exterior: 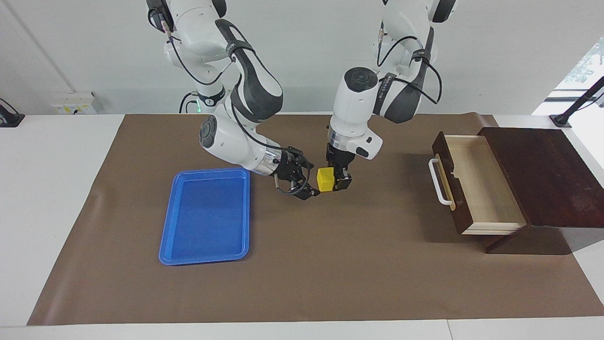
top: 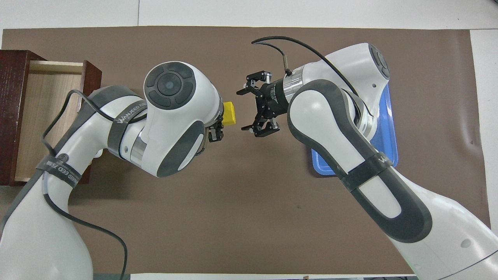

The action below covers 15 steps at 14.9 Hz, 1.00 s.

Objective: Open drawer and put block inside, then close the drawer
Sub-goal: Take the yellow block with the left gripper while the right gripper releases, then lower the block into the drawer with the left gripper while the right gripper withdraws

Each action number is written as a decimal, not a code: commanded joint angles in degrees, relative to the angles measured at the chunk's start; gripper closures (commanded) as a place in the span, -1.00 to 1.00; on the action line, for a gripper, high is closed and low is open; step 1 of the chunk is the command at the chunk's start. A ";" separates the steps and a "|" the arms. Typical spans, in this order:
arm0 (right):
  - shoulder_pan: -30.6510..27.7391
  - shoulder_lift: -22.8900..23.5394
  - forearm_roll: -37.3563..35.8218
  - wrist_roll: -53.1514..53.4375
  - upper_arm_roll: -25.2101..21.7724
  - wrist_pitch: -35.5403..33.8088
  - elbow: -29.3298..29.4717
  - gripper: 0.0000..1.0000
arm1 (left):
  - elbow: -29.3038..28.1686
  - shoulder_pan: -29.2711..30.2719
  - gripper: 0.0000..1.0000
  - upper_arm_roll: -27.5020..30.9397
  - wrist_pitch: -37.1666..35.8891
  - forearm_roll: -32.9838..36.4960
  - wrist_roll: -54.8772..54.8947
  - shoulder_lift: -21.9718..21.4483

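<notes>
We saw a white table (exterior: 56, 198) covered for most of its length by a brown mat (exterior: 330, 264). At the left arm's end stood a dark wooden box (exterior: 542, 174), and the drawer (exterior: 481, 184) was pulled out of it toward the middle of the table, its pale inside bare and its white handle (exterior: 439, 182) facing the arms' working area. In the overhead view we found the same drawer (top: 46, 116) partly hidden under the left arm.

Toward the right arm's end lay a blue tray (exterior: 207, 215), flat on the mat and holding nothing.

Between tray and drawer, both grippers hung above the middle of the mat. The left gripper (exterior: 336, 179) pointed down and was clamped on the block (exterior: 324, 179), which hung clear of the mat; from overhead the yellow block (top: 228, 113) stuck out past the arm's wrist. The right gripper (exterior: 302, 182) reached in sideways from over the tray's edge, its fingers (top: 249, 84) spread wide and apart from the block, with a visible gap between them and the cube.
</notes>
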 commanded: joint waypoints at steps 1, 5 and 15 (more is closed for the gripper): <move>-0.68 -0.44 1.54 0.69 -0.04 -0.26 0.29 -1.00 | 2.98 4.62 1.00 -0.01 -10.20 -0.47 11.37 -1.93; -5.33 -1.49 0.66 0.08 -0.13 -2.98 0.46 -1.00 | 1.93 18.05 1.00 -0.01 -18.74 -4.32 32.11 -9.22; -18.96 -5.09 -21.02 -35.91 -0.48 -31.71 8.29 -1.00 | -15.10 36.35 1.00 0.35 -7.45 -4.43 54.22 -18.01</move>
